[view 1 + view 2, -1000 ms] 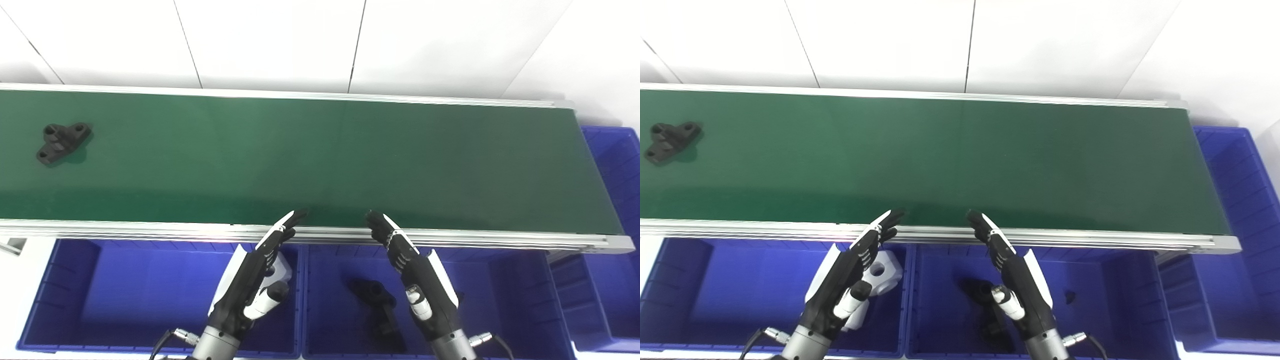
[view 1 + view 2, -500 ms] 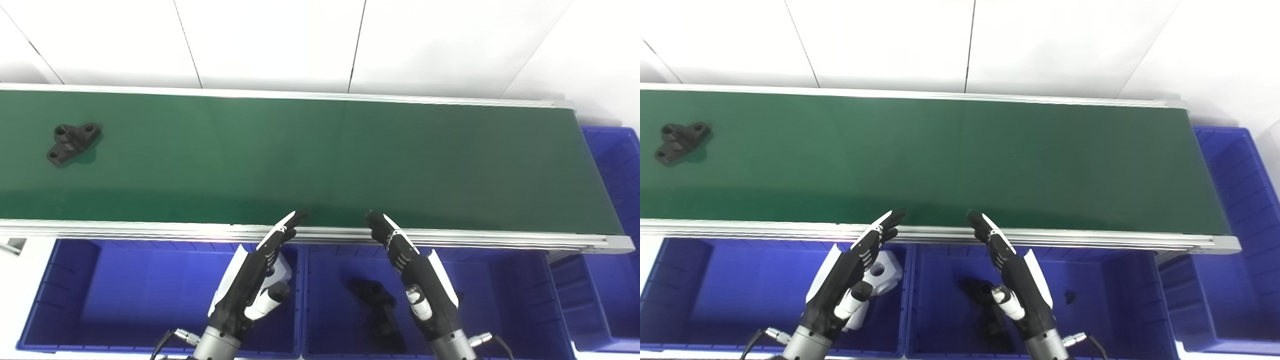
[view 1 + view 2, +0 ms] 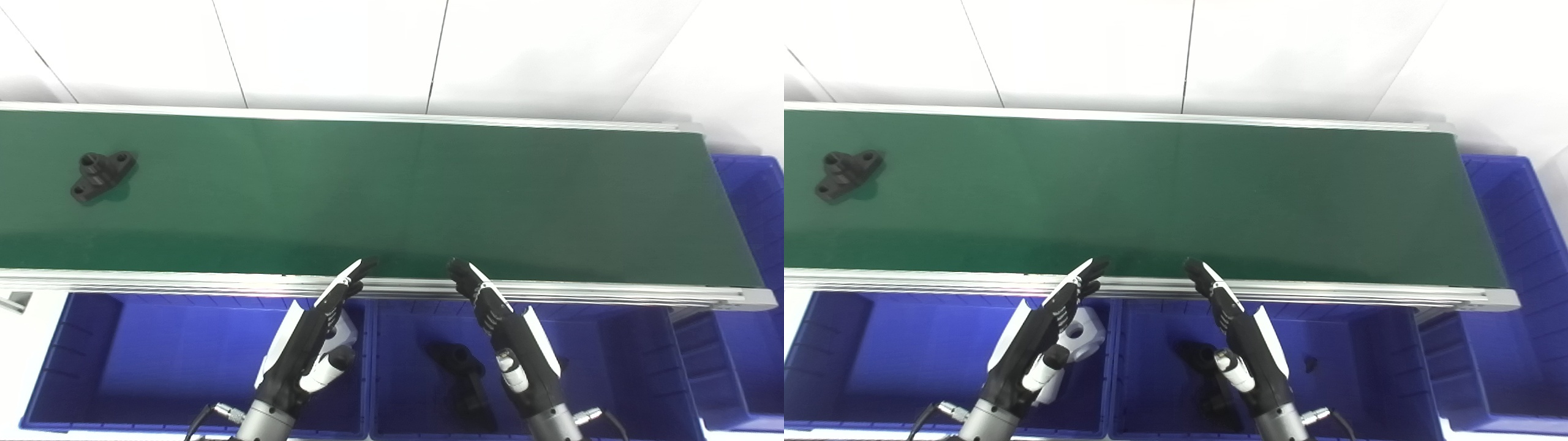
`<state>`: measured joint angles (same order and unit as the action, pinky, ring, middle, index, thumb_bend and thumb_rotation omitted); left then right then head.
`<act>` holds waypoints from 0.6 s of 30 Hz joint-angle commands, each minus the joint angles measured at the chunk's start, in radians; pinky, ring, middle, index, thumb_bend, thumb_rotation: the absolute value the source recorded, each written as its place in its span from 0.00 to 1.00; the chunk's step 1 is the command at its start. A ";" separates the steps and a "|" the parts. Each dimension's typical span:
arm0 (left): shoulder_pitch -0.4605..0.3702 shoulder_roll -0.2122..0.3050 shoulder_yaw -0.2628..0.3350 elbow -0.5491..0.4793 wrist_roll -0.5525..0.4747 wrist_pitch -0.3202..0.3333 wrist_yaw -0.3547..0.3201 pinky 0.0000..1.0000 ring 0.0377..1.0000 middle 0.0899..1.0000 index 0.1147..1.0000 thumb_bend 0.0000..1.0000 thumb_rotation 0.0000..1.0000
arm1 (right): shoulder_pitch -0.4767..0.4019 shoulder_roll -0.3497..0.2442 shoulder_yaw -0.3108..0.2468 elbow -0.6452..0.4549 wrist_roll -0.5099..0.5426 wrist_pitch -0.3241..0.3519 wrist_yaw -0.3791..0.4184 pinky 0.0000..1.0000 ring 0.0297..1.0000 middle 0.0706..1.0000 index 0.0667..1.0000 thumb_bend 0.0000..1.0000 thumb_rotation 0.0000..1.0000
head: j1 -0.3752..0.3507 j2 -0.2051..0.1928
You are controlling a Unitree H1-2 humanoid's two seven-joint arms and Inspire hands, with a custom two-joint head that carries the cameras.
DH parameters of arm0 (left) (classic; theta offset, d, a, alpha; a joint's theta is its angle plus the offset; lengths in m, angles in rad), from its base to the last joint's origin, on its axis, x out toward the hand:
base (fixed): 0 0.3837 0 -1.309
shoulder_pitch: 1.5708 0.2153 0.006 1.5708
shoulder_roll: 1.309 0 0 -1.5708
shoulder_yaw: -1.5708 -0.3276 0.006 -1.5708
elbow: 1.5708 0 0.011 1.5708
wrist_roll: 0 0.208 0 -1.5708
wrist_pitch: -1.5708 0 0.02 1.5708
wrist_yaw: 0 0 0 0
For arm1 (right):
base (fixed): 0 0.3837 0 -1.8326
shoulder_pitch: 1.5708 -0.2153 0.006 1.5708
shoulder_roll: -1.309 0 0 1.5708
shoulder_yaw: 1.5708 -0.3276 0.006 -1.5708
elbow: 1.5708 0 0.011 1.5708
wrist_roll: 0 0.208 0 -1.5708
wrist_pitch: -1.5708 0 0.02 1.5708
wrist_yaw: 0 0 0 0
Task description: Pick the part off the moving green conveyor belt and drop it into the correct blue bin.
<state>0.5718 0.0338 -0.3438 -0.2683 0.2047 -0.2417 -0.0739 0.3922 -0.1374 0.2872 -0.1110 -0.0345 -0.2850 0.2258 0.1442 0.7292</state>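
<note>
Fingers: both sets stay straight and spread, holding nothing, tips at the near rail of the conveyor belt (image 3: 392,196).
Left hand (image 3: 309,349): unmoved, hovering over the left blue bin (image 3: 122,361), beside a white part (image 3: 1081,334) lying in it.
Right hand (image 3: 511,349): unmoved, over the middle blue bin (image 3: 618,367), which holds a black part (image 3: 459,373).
Black bracket (image 3: 102,176): far left on the belt, carried a little rightward toward the hands.
Meaning: waiting; it probably belongs in the middle bin.
</note>
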 commanded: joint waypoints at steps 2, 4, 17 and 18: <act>-0.013 0.007 0.004 0.035 -0.020 -0.070 0.004 0.93 0.95 0.93 0.88 0.87 1.00 | -0.010 0.012 0.000 0.039 -0.007 -0.085 -0.008 0.89 0.93 0.92 0.90 1.00 1.00 | 0.006 -0.034; -0.025 0.004 0.008 0.077 -0.023 -0.096 0.009 0.92 0.94 0.92 0.87 0.88 1.00 | -0.021 0.017 -0.002 0.087 -0.005 -0.118 -0.009 0.89 0.92 0.91 0.89 1.00 0.99 | 0.012 -0.067; -0.071 -0.017 0.017 0.185 -0.012 -0.179 0.023 0.83 0.91 0.89 0.83 0.86 1.00 | -0.065 0.013 -0.017 0.193 0.021 -0.178 0.003 0.87 0.90 0.90 0.86 1.00 0.96 | 0.058 -0.145; -0.072 -0.018 0.017 0.186 -0.011 -0.179 0.023 0.82 0.91 0.89 0.83 0.87 1.00 | -0.066 0.012 -0.018 0.193 0.022 -0.178 0.003 0.86 0.90 0.90 0.86 1.00 0.97 | 0.063 -0.146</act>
<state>0.5028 0.0200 -0.3246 -0.0720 0.1882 -0.3824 -0.0578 0.3294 -0.1288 0.2712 0.1008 -0.0227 -0.4079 0.2234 0.2040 0.5829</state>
